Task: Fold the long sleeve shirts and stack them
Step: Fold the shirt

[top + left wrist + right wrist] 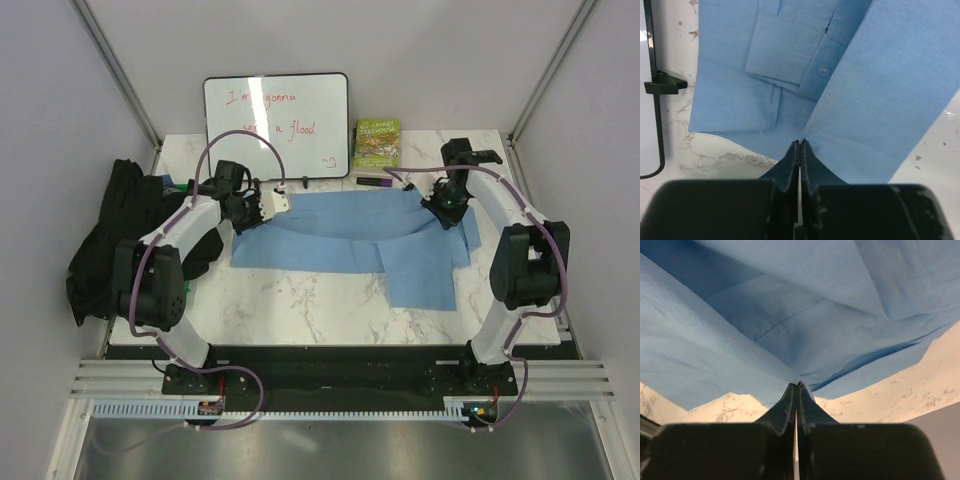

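Shows from the top camera the light blue shirt (340, 245) stretched across mid-frame over the table (300, 315), left gripper (268, 203) and right gripper (440, 210) each clamped on an upper corner, black shirt (110, 235) heaped at far left. Shows from the left wrist 2 fingers (790, 165) pinching a blue edge at lower centre, below a buttoned cuff. Shows from the right wrist fingers (785, 407) pinching raised blue cloth at lower centre.

I see the top view evenly lit from above, the table (300, 310) bright, with soft shadows under the arms (170, 250). On the wrist views the light blue shirt (880, 90) is sharp, its folds darkly creased; the left gripper (800, 147) and right gripper (797, 387) blur nearest the lens.
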Available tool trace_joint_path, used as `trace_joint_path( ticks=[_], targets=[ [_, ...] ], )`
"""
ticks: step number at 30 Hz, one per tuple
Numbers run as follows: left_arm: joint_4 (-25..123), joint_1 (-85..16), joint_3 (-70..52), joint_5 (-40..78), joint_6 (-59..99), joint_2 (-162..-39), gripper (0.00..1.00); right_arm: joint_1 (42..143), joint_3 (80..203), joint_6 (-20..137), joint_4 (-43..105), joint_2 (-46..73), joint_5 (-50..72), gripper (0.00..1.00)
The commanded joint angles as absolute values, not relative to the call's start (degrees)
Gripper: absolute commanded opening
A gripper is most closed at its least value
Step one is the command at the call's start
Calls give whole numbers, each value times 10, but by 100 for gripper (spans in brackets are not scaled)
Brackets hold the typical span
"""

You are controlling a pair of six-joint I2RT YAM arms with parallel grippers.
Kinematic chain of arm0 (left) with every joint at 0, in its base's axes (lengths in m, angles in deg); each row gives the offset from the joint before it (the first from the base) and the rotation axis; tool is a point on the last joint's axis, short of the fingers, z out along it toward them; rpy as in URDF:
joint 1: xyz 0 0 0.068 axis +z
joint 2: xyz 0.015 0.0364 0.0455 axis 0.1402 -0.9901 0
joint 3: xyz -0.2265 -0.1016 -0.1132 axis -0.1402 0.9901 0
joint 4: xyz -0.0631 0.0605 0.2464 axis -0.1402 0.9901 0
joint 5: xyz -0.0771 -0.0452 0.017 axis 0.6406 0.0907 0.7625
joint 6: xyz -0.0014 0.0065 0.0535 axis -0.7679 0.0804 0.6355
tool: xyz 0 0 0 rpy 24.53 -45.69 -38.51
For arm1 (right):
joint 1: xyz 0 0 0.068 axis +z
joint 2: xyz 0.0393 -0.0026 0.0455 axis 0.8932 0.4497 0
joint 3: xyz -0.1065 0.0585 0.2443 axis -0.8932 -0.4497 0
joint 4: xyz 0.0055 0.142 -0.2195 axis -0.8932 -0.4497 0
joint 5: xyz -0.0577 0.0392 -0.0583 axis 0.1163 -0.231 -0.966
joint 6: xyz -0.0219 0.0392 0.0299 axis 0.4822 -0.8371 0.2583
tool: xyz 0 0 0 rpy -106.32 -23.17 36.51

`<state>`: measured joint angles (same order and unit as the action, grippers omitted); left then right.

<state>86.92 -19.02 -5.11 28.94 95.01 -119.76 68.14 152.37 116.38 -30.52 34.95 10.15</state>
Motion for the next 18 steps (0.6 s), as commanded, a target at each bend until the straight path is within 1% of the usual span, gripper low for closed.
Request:
trace_joint_path(
  ticks=[1,4,8,10,11,12,14,15,16,17,18],
  targets=[
    [830,-178,-79,288,951,-1243,2,679,1579,1151,-282,400,96,0],
    [828,-176,-75,283,958,-1257,2,680,1595,1130,-279,429,97,0],
    [833,-176,-42,271,977,-1250,2,680,1587,1115,-273,438,98,0],
    [833,-176,-32,259,977,-1244,2,680,1581,1103,-265,442,93,12],
    [833,-176,-28,254,972,-1245,4,681,1579,1095,-260,444,86,16],
    [833,-174,-29,248,956,-1246,10,679,1580,1074,-245,444,80,23],
    [832,-169,-36,242,938,-1246,11,668,1588,1046,-231,440,78,31],
    [831,-167,-39,241,909,-1245,15,660,1596,1023,-234,439,99,37],
    [831,-164,-46,242,896,-1243,19,639,1615,1020,-243,438,114,41],
    [833,-159,-52,247,885,-1238,22,635,1626,1021,-256,438,129,49],
    [835,-157,-51,261,873,-1220,28,609,1634,1025,-289,441,163,51]
  ],
)
